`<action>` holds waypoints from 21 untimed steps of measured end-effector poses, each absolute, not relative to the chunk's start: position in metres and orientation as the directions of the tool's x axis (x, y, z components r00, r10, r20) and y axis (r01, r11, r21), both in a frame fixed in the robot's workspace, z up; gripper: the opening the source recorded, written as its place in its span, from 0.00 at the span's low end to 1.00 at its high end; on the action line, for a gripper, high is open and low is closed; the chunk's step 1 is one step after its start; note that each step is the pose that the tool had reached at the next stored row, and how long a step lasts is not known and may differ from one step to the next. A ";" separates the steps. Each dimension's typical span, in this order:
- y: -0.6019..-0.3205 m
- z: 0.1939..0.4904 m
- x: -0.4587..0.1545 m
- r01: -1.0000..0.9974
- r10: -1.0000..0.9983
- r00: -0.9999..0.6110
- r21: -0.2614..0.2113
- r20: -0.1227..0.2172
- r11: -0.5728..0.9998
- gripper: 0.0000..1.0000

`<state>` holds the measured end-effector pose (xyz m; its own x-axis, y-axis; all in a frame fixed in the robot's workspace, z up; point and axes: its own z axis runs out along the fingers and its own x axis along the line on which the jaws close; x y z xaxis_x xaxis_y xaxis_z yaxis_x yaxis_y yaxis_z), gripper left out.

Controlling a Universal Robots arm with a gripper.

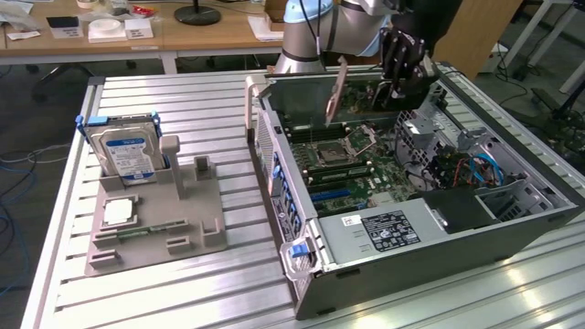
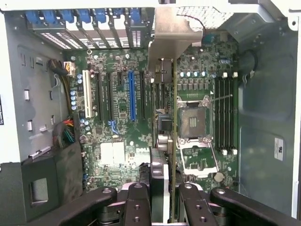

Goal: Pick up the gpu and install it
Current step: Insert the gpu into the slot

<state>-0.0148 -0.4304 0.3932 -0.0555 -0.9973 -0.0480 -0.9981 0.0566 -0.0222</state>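
Observation:
The gpu (image 1: 336,92) hangs on edge above the open computer case (image 1: 512,137), its silvery bracket toward the exterior view's left. My gripper (image 1: 395,92) is shut on the card's end away from the bracket. In the wrist view the gpu (image 2: 163,117) appears edge-on, with its metal bracket spreading wide at the far end. My gripper (image 2: 164,205) clamps it between black fingers (image 2: 136,202). Below the card lies the motherboard (image 2: 117,150); the card hovers between the blue expansion slot (image 2: 131,96) and the CPU socket (image 2: 193,122), apart from the board.
On the exterior view's left, a grey fixture (image 1: 196,229) holds a hard drive (image 1: 128,154) with a blue-white label and a small square chip (image 1: 119,212). The power supply (image 1: 384,229) and a drive cage (image 1: 512,199) fill the case's near end. Memory sticks (image 2: 225,113) flank the socket.

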 end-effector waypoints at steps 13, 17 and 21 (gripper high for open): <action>-0.432 0.391 -0.027 -0.999 -0.998 -0.028 -0.037 -0.048 0.030 0.28; -0.432 0.386 -0.031 -0.999 -0.998 -0.036 -0.037 -0.048 0.038 0.28; -0.432 0.379 -0.031 -0.999 -0.998 -0.037 -0.035 -0.048 0.038 0.28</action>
<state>-0.0306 -0.4320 0.3788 -0.0367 -0.9982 -0.0481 -0.9986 0.0384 -0.0355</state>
